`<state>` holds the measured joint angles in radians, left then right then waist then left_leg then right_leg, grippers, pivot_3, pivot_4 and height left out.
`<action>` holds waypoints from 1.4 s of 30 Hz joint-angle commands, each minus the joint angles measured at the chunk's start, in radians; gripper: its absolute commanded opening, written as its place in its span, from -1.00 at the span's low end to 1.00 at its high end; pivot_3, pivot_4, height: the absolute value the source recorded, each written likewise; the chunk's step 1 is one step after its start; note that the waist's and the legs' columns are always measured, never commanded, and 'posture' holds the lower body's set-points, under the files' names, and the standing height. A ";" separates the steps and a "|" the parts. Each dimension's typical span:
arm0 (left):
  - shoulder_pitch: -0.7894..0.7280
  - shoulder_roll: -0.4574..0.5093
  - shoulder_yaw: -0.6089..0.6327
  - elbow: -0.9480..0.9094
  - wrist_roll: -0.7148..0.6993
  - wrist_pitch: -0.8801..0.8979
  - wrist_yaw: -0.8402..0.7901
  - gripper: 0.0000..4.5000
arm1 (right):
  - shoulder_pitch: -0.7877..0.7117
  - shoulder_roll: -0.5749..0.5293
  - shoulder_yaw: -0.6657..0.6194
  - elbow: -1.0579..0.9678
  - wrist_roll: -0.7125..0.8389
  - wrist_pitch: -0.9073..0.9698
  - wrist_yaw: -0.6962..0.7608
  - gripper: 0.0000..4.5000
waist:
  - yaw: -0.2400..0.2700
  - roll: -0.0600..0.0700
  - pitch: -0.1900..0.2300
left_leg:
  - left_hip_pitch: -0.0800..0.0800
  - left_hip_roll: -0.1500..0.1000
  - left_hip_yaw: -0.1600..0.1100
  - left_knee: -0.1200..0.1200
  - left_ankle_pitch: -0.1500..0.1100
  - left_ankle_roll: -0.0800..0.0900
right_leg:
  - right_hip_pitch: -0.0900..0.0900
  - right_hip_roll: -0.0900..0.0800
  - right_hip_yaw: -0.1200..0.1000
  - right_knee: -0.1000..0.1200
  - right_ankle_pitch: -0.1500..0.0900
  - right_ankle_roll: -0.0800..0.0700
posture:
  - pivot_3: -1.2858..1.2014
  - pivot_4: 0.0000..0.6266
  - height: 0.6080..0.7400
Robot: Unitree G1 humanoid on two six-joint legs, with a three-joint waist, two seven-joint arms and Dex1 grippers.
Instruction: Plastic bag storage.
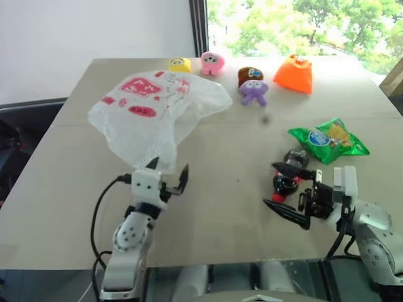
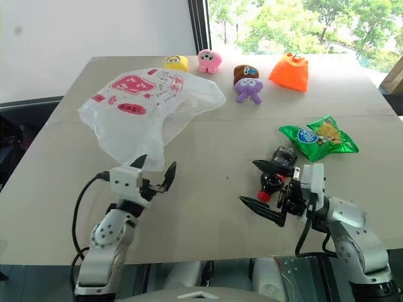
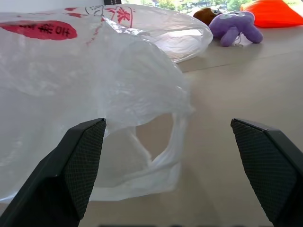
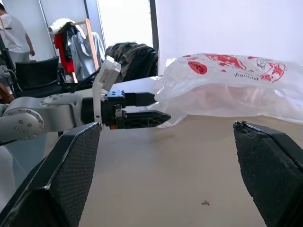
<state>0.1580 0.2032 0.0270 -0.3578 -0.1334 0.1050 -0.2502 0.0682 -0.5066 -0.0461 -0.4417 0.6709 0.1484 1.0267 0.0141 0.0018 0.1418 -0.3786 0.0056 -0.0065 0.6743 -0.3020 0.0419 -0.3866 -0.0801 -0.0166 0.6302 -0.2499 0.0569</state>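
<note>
The plastic bag, white and translucent with red print, lies crumpled on the left half of the table. Its near end with a handle loop faces my left gripper. That gripper is open and empty, pointing at the bag's near edge, just short of it. My right gripper hovers over the table's right front, open and empty, pointing left toward the left gripper. In the right wrist view the left gripper sits at the bag's end.
A green snack packet lies right of centre. A small black and red object sits beside the right gripper. Yellow, pink, purple and orange toys line the table's far edge. A person stands far behind.
</note>
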 commanded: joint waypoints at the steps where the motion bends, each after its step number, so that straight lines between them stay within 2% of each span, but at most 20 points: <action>1: 0.004 0.006 -0.010 -0.020 -0.013 0.019 -0.019 0.99 | -0.009 0.009 0.000 0.010 -0.009 -0.022 0.003 1.00 | 0.000 0.000 0.000 | 0.000 0.000 0.000 0.000 0.000 0.000 | 0.000 0.000 0.000 0.000 0.000 0.000 | 0.03 -0.52 1.00; 10: -0.026 0.008 0.011 0.035 -0.019 0.041 -0.021 0.99 | -0.013 0.032 0.004 0.020 -0.028 -0.038 -0.008 1.00 | 0.000 0.000 0.000 | 0.000 0.000 0.000 0.000 0.000 0.001 | 0.000 0.000 0.000 0.001 0.000 0.000 | 0.03 -0.52 1.00; 11: -0.037 0.002 0.019 0.047 -0.018 0.038 -0.011 0.75 | -0.012 0.034 0.004 0.019 -0.029 -0.039 -0.010 1.00 | 0.000 0.000 0.000 | 0.000 0.000 0.000 0.001 0.000 0.001 | 0.000 0.000 0.000 0.002 0.000 0.000 | 0.03 -0.52 1.00; 17: -0.084 -0.015 0.032 0.085 -0.013 0.025 0.009 -0.33 | -0.019 0.036 -0.007 0.036 -0.040 -0.051 -0.012 1.00 | 0.000 0.000 0.000 | 0.000 0.000 0.000 0.003 0.000 0.001 | 0.000 0.000 0.000 0.004 0.000 0.000 | 0.03 -0.52 1.00; 20: -0.096 -0.018 0.034 0.087 -0.014 0.020 0.011 -0.96 | -0.022 0.037 -0.010 0.046 -0.045 -0.058 -0.016 1.00 | 0.000 0.000 0.000 | 0.000 0.000 0.000 0.004 0.000 0.001 | 0.000 0.000 0.000 0.005 0.000 0.000 | 0.03 -0.52 1.00; 25: -0.093 -0.017 0.045 0.085 -0.024 -0.011 0.003 -0.99 | -0.038 0.032 -0.029 0.064 -0.094 -0.051 -0.090 1.00 | 0.000 0.000 0.000 | 0.000 0.000 0.000 0.005 -0.001 0.001 | -0.001 0.000 0.000 0.007 0.000 0.000 | 0.03 -0.52 1.00; 27: -0.085 -0.019 0.051 0.076 -0.040 -0.035 -0.009 -0.99 | -0.061 0.041 -0.063 0.075 -0.103 -0.030 -0.166 1.00 | 0.000 0.000 0.000 | 0.000 0.000 0.000 0.006 -0.001 0.001 | -0.001 0.000 0.000 0.008 0.000 0.000 | 0.03 -0.52 1.00; 30: -0.041 -0.020 0.046 0.034 -0.088 -0.071 -0.059 -0.99 | -0.095 0.008 -0.128 0.078 -0.141 0.119 -0.356 1.00 | 0.000 0.000 0.000 | 0.000 0.001 0.000 0.008 -0.001 0.002 | -0.001 -0.001 0.001 0.010 0.000 0.000 | 0.03 -0.52 1.00; 32: -0.008 -0.019 0.040 0.017 -0.099 -0.088 -0.076 -0.99 | -0.108 -0.010 -0.165 0.044 -0.111 0.247 -0.455 1.00 | 0.000 0.000 0.000 | -0.001 0.001 0.001 0.009 -0.001 0.002 | -0.002 -0.001 0.002 0.011 0.000 0.000 | 0.03 -0.52 1.00; 34: 0.022 -0.036 0.044 -0.001 -0.192 -0.078 -0.126 -0.99 | -0.097 -0.005 -0.188 -0.033 -0.038 0.389 -0.558 1.00 | 0.001 0.000 0.000 | -0.001 0.001 0.001 0.009 0.000 0.001 | -0.003 -0.002 0.002 0.011 0.000 0.000 | 0.03 -0.52 1.00; 37: 0.031 -0.038 0.043 0.019 -0.175 -0.102 -0.122 -0.99 | -0.010 0.061 -0.201 -0.189 -0.019 0.549 -0.766 1.00 | 0.003 0.000 0.000 | -0.004 0.002 0.000 0.008 -0.002 0.003 | -0.006 -0.002 0.002 0.011 0.000 0.000 | 0.03 -0.52 1.00; 39: 0.026 -0.042 0.044 0.034 -0.169 -0.115 -0.120 -0.99 | 0.032 0.147 -0.209 -0.289 0.058 0.661 -0.925 1.00 | 0.001 0.000 0.000 | -0.005 0.003 -0.001 0.008 -0.002 0.003 | -0.007 -0.001 0.002 0.011 0.000 0.000 | 0.03 -0.52 1.00; 42: 0.021 -0.046 0.042 0.048 -0.169 -0.125 -0.120 -0.99 | 0.031 0.226 -0.199 -0.367 0.153 0.775 -1.055 1.00 | -0.005 0.001 0.000 | -0.004 0.003 0.002 0.008 -0.002 0.003 | -0.007 -0.001 0.003 0.012 0.000 0.000 | 0.03 -0.52 1.00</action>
<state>0.1822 0.1605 0.0688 -0.2981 -0.3052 0.0096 -0.3681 0.1175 -0.2975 -0.2349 -0.7248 0.7546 0.8694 0.0472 0.0095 0.0025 0.1421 -0.3825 0.0084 -0.0035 0.6826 -0.3038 0.0451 -0.3940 -0.0811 -0.0126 0.6426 -0.2501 0.0565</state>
